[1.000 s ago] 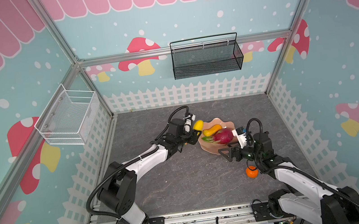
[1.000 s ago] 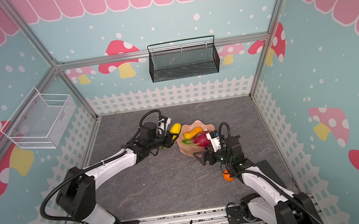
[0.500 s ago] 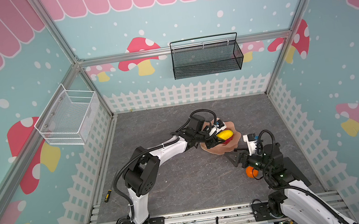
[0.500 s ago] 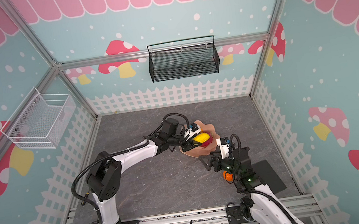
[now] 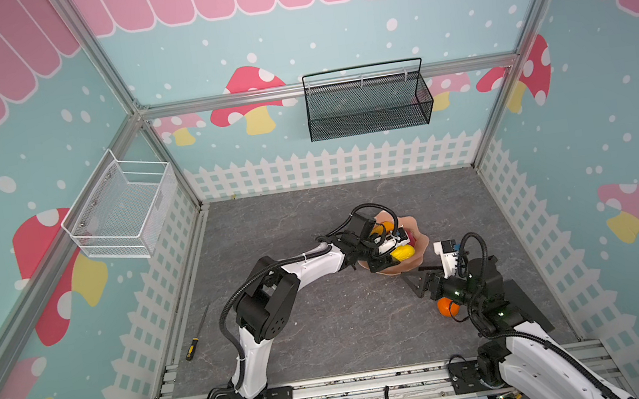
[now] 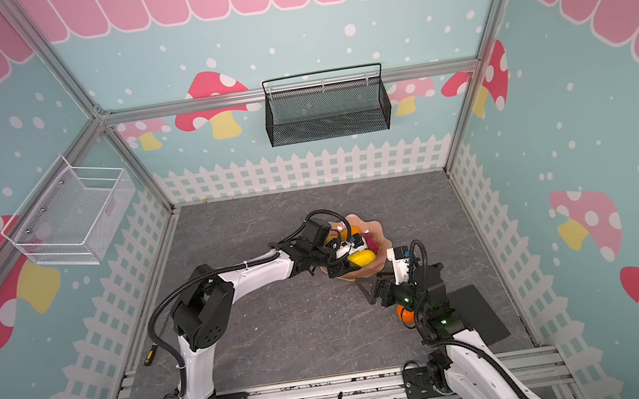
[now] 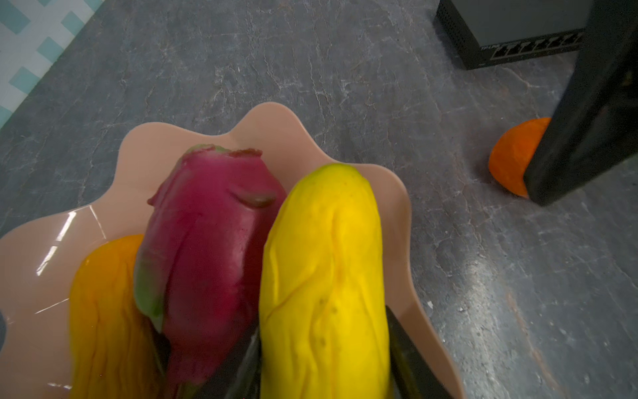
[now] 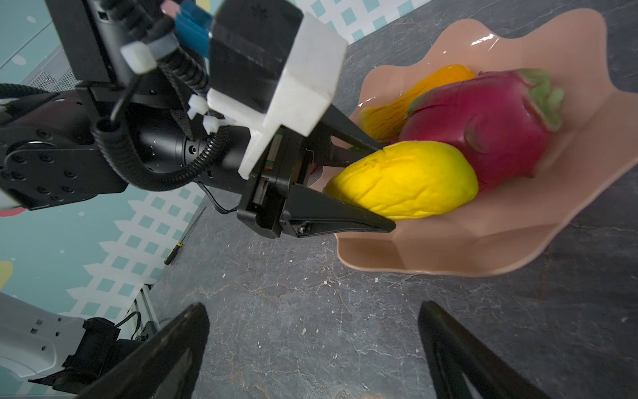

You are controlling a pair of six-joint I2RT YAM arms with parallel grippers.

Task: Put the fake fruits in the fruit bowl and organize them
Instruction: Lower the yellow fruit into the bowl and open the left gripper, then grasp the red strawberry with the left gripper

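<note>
Clamps the yellow oblong fruit (image 8: pixel 404 179) between the fingers (image 8: pixel 328 214) of the left hand (image 7: pixel 328 352), with the fruit lying on its side inside the fruit bowl (image 8: pixel 518 241). Closed only to the fruit's width, one finger touching its upper flank and the other running along its underside; nothing else in the grip.

Just outside that upper finger, the dragon fruit (image 7: pixel 207 241), pressed against the yellow one, green-tipped end pointing away from the palm. Beyond it, the orange-yellow oblong fruit (image 7: pixel 103 311), also in the bowl and touching the dragon fruit.

Outside the bowl, the round orange (image 5: pixel 446 306) on the bench (image 5: pixel 325 321), tucked beneath the body of the right hand (image 8: pixel 312 305), behind its fingertips.

Right hand spread wide, holding nothing, well above bare bench with its tips aimed at the bowl's near rim and just short of it. The tips do not touch the surface.

Between the two hands, only the wavy rim and a narrow strip of bench. Behind the left hand, along its arm, wide open bench out to a screwdriver (image 5: pixel 192 347) near the edge. Behind the right hand, a flat black box (image 5: pixel 528 303).

Grey, marble-veined bench. Teal mushroom-print walls with a white fence band. High up and well away from both hands, a white wire basket (image 5: pixel 122 209) and a black mesh basket (image 5: pixel 368 104).
</note>
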